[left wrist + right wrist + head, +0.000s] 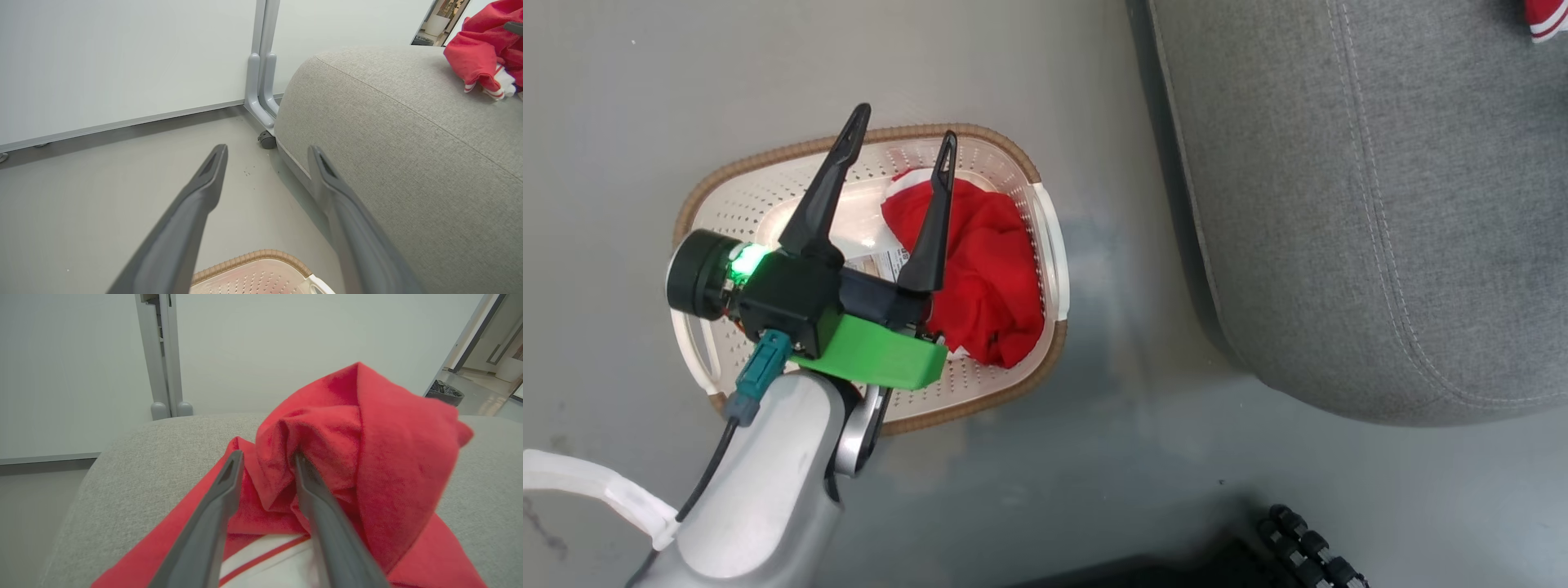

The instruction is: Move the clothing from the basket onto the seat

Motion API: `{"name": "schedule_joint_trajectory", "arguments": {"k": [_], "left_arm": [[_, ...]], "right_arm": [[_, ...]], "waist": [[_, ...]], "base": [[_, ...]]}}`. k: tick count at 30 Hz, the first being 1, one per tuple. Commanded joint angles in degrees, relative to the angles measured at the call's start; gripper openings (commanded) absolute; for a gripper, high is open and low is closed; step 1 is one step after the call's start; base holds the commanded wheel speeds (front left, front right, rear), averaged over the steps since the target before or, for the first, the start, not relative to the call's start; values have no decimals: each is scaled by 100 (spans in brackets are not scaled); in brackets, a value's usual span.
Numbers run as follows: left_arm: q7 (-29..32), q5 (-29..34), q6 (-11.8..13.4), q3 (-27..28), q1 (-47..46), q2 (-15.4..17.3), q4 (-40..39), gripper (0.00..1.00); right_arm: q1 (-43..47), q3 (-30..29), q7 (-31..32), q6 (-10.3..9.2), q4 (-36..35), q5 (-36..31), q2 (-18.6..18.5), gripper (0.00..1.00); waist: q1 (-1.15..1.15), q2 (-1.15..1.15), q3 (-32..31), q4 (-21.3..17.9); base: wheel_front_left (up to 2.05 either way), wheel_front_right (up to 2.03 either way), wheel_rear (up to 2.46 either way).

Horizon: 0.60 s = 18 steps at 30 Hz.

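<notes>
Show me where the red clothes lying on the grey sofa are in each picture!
Head view: the red garment peeks in at the top right corner, on the grey seat.
Left wrist view: the red garment is at the upper right, bunched on top of the seat.
Right wrist view: the red garment is in the middle, heaped at the right gripper.
Shared landmark: the seat's grey fabric under it.

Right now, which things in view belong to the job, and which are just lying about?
Job: basket, garment in basket, garment on seat, seat.
Lying about: partition, bin.
</notes>
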Motion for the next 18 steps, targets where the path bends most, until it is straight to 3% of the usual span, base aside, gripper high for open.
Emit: {"name": "schedule_joint_trajectory", "arguments": {"k": [1, 7, 18], "left_arm": [[-24, -65, 14, 39, 137, -59, 73, 100], [-66, -290, -93, 238, 483, -358, 595, 100], [-58, -248, -247, 1481, 1815, -954, 876, 100]], "right_arm": [[187, 16, -17, -4, -91, -62, 90, 100], [1002, 254, -17, -4, -434, -269, 544, 100], [2661, 1054, -17, -4, -992, -359, 1155, 100]], "waist": [[-1, 0, -270, -14], [-1, 0, -1167, 110], [-1, 0, -2975, 570]], "base": [[0, 0, 0], [0, 0, 0], [0, 0, 0]]}}
